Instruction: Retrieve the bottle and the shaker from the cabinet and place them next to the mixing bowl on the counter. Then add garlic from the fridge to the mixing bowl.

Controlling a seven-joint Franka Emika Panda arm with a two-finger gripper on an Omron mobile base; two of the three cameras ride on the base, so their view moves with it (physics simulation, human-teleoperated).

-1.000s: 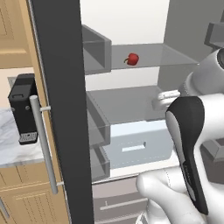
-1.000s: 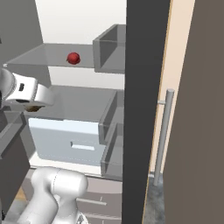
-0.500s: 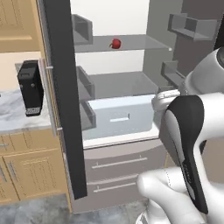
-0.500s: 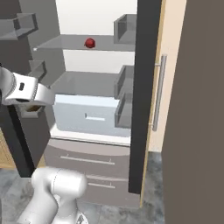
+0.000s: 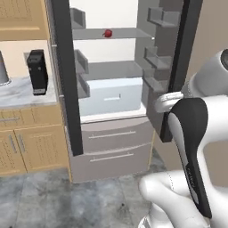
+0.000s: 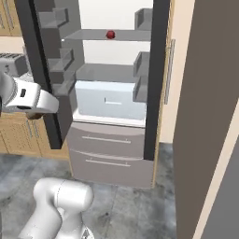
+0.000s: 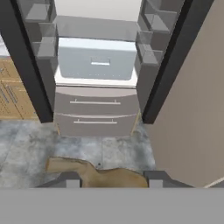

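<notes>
The fridge (image 5: 111, 95) stands open, both dark doors swung out, with pale shelves and a drawer inside; it faces me in the right base view (image 6: 109, 100) and the hand view (image 7: 96, 59). My gripper (image 7: 109, 179) hangs over the grey floor in front of it, shut on a tan, lumpy garlic (image 7: 105, 175) between the fingertips. From the right base camera, the garlic (image 6: 33, 115) peeks out brown under the white hand, left of the fridge's left door. A strip of the marble counter (image 5: 18, 91) lies left of the fridge.
A small red fruit (image 5: 107, 33) sits on the fridge's upper shelf. A black appliance (image 5: 36, 71) stands on the counter beside the left fridge door (image 5: 62, 80). A tall tan panel (image 7: 192, 109) rises on the right. Grey stone floor lies open before the fridge.
Both base views have pulled back from the fridge, which now looks smaller with floor in front. The hand still holds the tan garlic.
</notes>
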